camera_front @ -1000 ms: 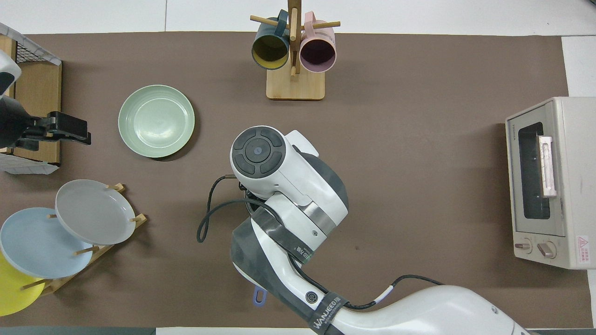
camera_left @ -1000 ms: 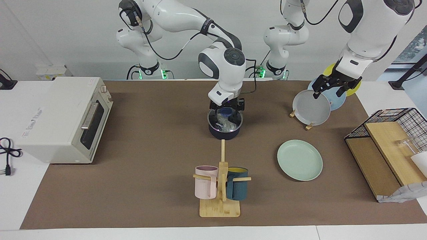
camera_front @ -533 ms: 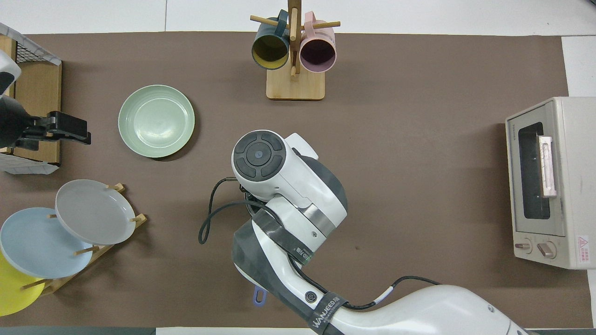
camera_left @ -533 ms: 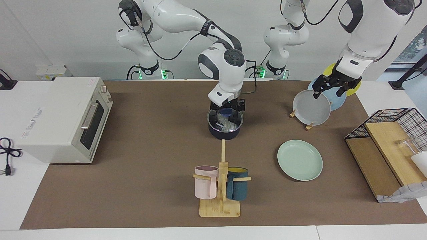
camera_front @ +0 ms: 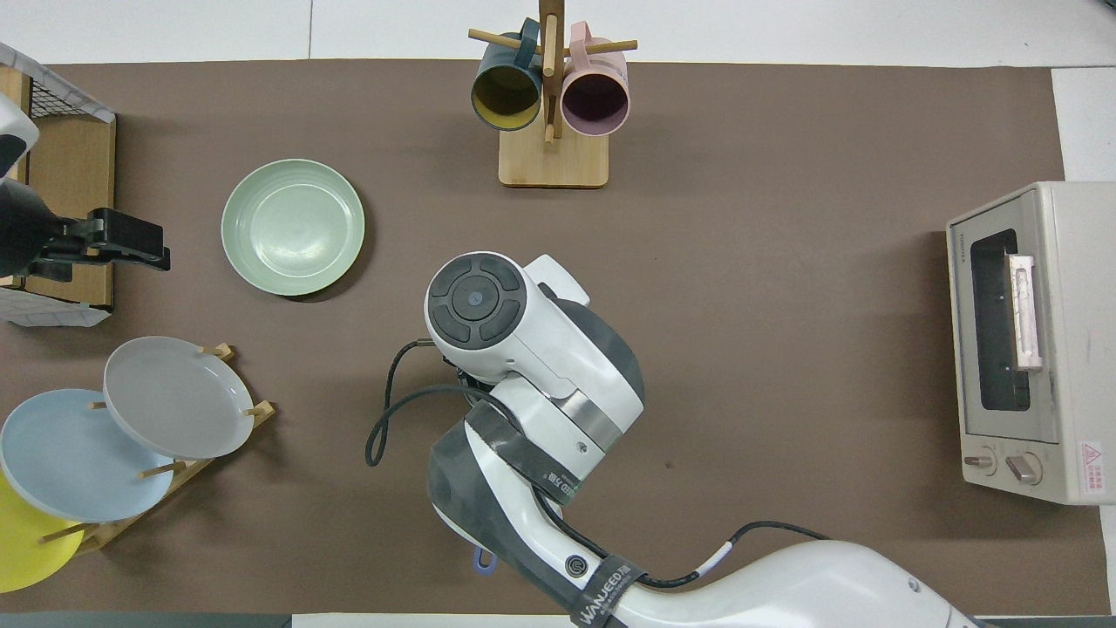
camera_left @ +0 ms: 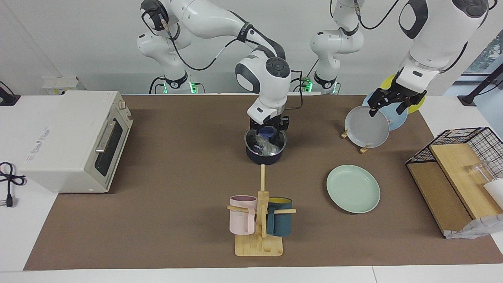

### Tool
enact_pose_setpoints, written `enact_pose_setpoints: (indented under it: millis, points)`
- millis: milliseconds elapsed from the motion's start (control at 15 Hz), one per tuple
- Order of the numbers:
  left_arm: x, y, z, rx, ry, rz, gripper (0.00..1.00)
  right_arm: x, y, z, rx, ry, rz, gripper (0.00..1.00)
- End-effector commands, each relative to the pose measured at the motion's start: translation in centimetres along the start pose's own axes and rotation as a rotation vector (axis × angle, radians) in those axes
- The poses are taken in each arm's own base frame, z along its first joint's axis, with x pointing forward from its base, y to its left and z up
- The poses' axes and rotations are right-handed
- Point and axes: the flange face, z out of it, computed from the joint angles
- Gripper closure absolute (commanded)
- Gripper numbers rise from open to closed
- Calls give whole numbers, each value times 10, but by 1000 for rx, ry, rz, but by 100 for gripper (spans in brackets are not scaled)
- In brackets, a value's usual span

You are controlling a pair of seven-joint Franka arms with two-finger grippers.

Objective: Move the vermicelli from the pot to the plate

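The dark navy pot [camera_left: 264, 156] stands mid-table. The whitish, glossy vermicelli [camera_left: 268, 147] lies inside it. My right gripper [camera_left: 268, 138] reaches down into the pot, its fingers apart on either side of the vermicelli. In the overhead view the right arm covers the pot, and only the blue handle end [camera_front: 485, 559] shows, pointing toward the robots. The pale mint-green plate [camera_left: 353, 189] [camera_front: 293, 227] lies bare, farther from the robots than the pot and toward the left arm's end. My left gripper [camera_left: 387, 111] waits open and empty in the air over the plate rack.
A wooden rack holds a grey plate [camera_left: 367, 127], a light blue plate [camera_front: 61, 453] and a yellow plate [camera_front: 22, 545]. A mug tree [camera_left: 260, 220] with a pink and a teal mug stands farther out than the pot. There is a toaster oven [camera_left: 74, 141] at the right arm's end and a wire basket [camera_left: 463, 165] at the left arm's end.
The right arm's wrist has hardly moved. The vermicelli still lies in the pot. The left arm has not moved.
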Motion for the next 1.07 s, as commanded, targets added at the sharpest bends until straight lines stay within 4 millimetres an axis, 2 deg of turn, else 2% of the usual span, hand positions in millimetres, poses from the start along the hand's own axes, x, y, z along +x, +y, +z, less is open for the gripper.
enact_pose_setpoints:
  millis: [0,133,400,1000]
  points:
    - [-3,-4,-3,20,20,-22,0,-6,2,-1,-1,26,7,22]
    - [-2,-4,-3,19,23,-25,0,-5,2,-1,-1,26,4,27]
    - [-2,-4,-3,19,23,-25,0,-7,3,2,-6,22,-30,42]
    - [-2,-3,-4,19,26,-22,0,-6,2,-6,-15,27,-38,44]
